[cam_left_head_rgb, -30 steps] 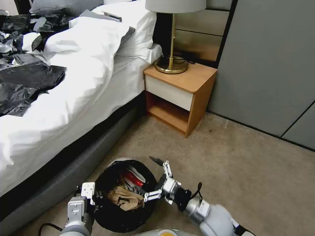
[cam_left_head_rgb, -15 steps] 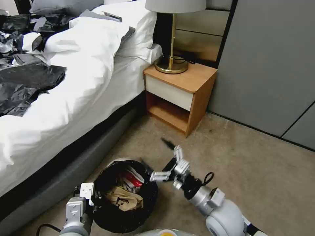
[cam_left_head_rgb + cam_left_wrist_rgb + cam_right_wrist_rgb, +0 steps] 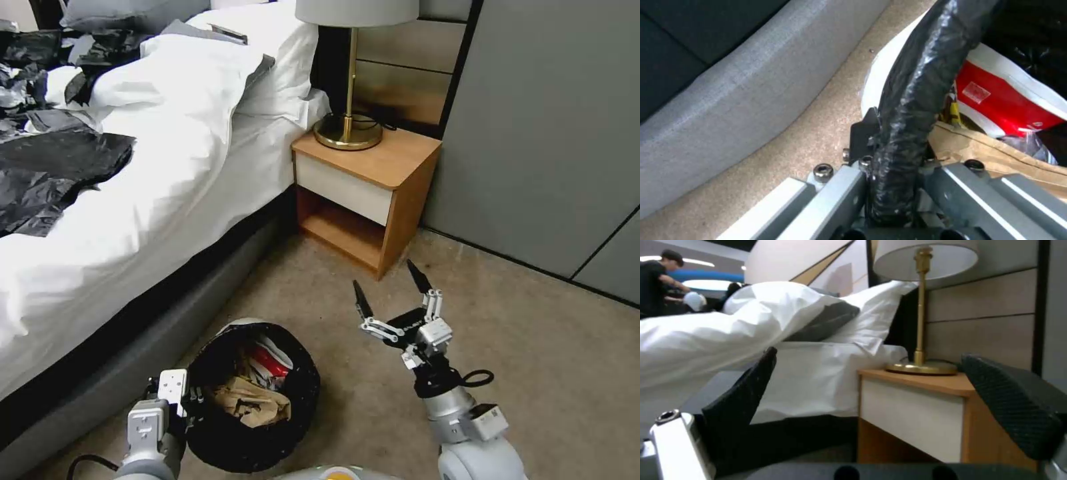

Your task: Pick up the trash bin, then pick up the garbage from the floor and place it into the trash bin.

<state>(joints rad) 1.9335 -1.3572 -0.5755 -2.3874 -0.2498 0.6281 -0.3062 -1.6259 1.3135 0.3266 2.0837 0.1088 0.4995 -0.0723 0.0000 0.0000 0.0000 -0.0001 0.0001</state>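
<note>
The trash bin [image 3: 230, 443], a white bucket with a black bag over its rim, hangs low over the carpet beside the bed. My left gripper [image 3: 185, 403] is shut on its left rim; in the left wrist view the jaws of that gripper [image 3: 896, 160] pinch the bag-wrapped rim [image 3: 918, 80]. Garbage lies inside: a brown paper bag [image 3: 252, 401] [image 3: 996, 155] and a red-white packet [image 3: 270, 363] [image 3: 996, 100]. My right gripper [image 3: 385, 279] [image 3: 880, 390] is open and empty, raised to the right of the bin, fingers pointing toward the nightstand.
A wooden nightstand [image 3: 363, 193] [image 3: 911, 413] with a brass lamp [image 3: 348, 130] stands ahead by a grey wall panel [image 3: 547, 133]. The bed [image 3: 153, 173] with white linen and black plastic sheets [image 3: 53, 167] runs along the left. Bare carpet [image 3: 533, 347] lies to the right.
My right gripper has pulled away from over the bin's mouth, swinging up and to the right and turning toward the nightstand, still open. The bin stays held by the left gripper.
</note>
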